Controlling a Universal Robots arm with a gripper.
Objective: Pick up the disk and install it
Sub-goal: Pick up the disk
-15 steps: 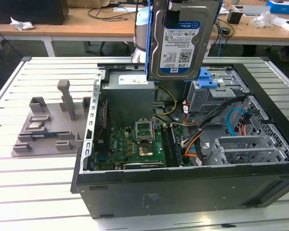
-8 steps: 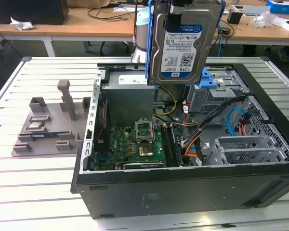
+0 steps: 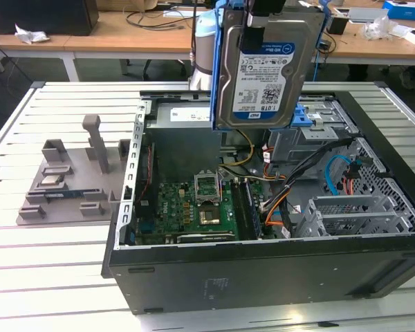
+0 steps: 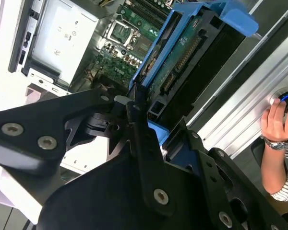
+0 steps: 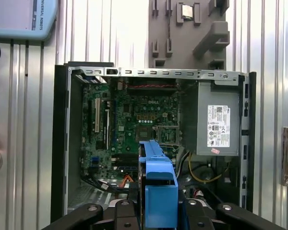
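Gripper [image 5: 159, 211]: fingers pinched on the blue bracket of the disk [image 3: 259, 69]. Grip is at the end of the drive farthest from the case. The hold looks firm from both sides in the second wrist view.

Disk: hangs on edge, high above the open computer case [image 3: 263, 266] and touching nothing in it. Its labelled face shows in the exterior view. The circuit side and connector show in the second wrist view [image 4: 182, 62].

Inside the case, straight below the disk: the motherboard [image 5: 134, 124], with loose orange and yellow cables beside it. The power supply [image 5: 218, 124] sits in one corner of the case.

Also inside the case, at its far side from the exterior camera: the grey drive cage [image 3: 325, 128] with a blue clip [image 3: 301, 115] on top.

Step in hand, as I judge it: pick-up done, carry under way, install not begun.

The seating move calls for keeping the disk on its edge to match the cage opening. The connector end must face the cables, and the way in must clear those wires.

Outside the case: a grey parts fixture [image 3: 62, 187] on the slatted table. A person's hand [image 4: 278, 120] rests at a knob, well apart from the case.
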